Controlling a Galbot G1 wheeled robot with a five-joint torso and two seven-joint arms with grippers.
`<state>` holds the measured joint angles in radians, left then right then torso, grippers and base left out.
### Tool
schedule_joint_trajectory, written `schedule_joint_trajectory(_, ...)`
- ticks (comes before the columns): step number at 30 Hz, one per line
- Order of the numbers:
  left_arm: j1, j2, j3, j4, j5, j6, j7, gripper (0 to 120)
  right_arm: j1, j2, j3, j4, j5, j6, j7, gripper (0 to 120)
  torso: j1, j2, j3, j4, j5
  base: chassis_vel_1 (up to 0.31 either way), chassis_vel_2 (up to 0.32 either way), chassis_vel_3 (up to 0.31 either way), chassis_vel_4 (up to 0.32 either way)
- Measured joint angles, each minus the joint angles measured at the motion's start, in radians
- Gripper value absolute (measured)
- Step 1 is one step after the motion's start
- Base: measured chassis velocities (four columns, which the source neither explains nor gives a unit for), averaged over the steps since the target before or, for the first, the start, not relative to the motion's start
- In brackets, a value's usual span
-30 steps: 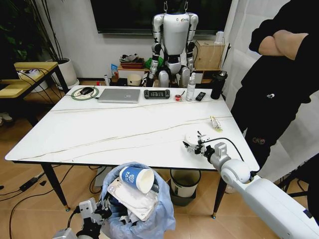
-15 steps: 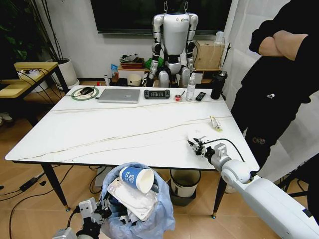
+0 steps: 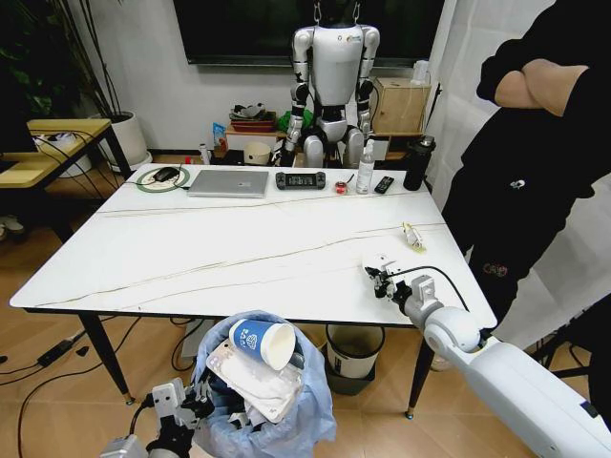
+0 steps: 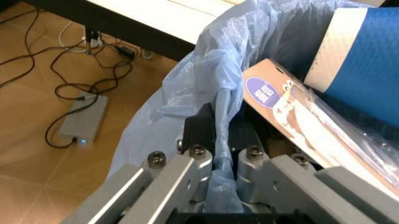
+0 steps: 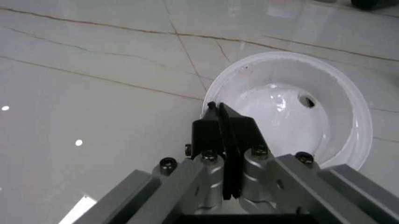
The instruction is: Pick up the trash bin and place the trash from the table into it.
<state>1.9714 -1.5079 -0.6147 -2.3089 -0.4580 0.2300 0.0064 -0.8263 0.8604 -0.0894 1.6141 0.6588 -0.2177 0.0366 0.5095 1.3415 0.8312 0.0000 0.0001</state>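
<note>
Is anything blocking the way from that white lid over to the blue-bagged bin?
Nothing visible. The right gripper is at the white lid, fingers closed on its rim. Bare table lies between it and the trash bin, which the left gripper holds below the table edge.

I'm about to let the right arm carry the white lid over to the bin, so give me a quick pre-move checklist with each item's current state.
1. Right gripper shut on the lid: ok, fingers pinch its rim in the right wrist view.
2. Lid lifted off the table: cannot tell.
3. Left gripper shut on the bin: ok, fingers clamp the blue bag at the rim.
4. Bin within easy reach: ok, it hangs just below the table's near edge.
5. Room in the bin: ok, the paper cup and a wrapper lie below the rim.
6. Trash left on the table: not ok, a small piece lies near the right edge.
</note>
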Motion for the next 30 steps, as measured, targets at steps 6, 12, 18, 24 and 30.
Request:
schedule_joint_trajectory(6,-0.003,0.003,0.000,0.007,-0.004,0.001,-0.001,0,-0.041,-0.024,0.026,0.127,0.089,0.000,0.001,0,0.000,0.000,0.000,0.0001,-0.0002,0.000,0.000,0.000,0.000)
schedule_joint_trajectory(12,-0.012,0.007,0.000,0.015,-0.012,0.004,-0.003,0,-0.080,-0.043,0.038,0.263,0.193,0.033,-0.011,0,0.000,0.000,0.000,0.0000,-0.0001,0.000,0.000,0.000,0.000)
schedule_joint_trajectory(18,-0.010,0.004,0.000,0.018,-0.014,0.005,-0.003,0,-0.083,-0.062,0.030,0.416,0.265,0.058,-0.023,0,0.000,0.000,0.000,0.0001,-0.0003,0.000,0.000,0.000,0.000)
schedule_joint_trajectory(24,-0.006,-0.004,-0.004,0.015,-0.012,0.006,-0.004,0,-0.109,-0.079,-0.013,0.573,0.327,0.085,-0.045,0,0.000,0.000,0.000,0.0001,-0.0004,0.000,0.000,0.000,0.000)
schedule_joint_trajectory(30,0.001,-0.009,-0.009,0.005,-0.007,0.009,-0.006,0,-0.128,-0.087,-0.117,0.669,0.344,0.129,-0.097,0,0.000,0.000,0.000,0.0000,-0.0001,0.000,0.000,0.000,0.000)
